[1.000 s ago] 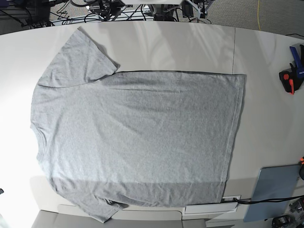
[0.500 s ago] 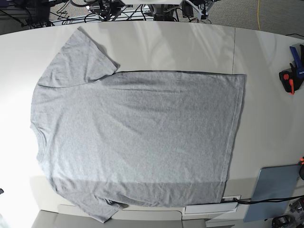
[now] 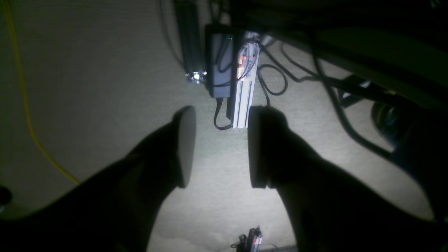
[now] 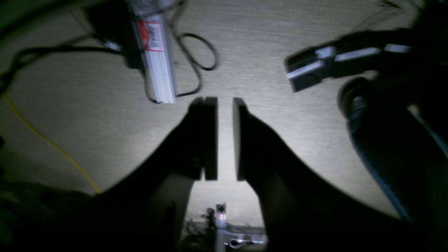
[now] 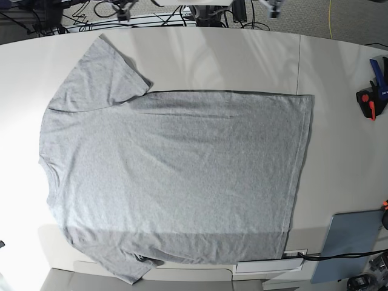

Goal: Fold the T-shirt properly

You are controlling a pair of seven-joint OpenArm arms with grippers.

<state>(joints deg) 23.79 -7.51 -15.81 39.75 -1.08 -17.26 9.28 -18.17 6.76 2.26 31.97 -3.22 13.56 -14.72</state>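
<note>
A pale white counter (image 5: 339, 66) fills the base view, with a seam running across it on the right side. Beyond its far edge lies grey carpeted floor (image 5: 357, 18) strewn with black cables (image 5: 91, 18) and one yellow cable (image 5: 330, 18). The wrist views show dim carpet (image 3: 87, 70), lit brightest in the middle, with an aluminium rail (image 3: 245, 94) lying on it.

a pale, off-white table (image 5: 339, 73) fills the base view, with a seam running down its right part. spread flat on it lies the t-shirt (image 5: 176, 176) — heather-grey, plain side up, neck toward the left edge, hem toward the right, one sleeve reaching the far edge and the other hanging over the near edge. well apart at the right edge sits a blue and orange clamp (image 5: 374, 91). a grey-blue panel (image 5: 348, 242) rests at the near right corner — beside it a white block (image 5: 270, 264).
</note>
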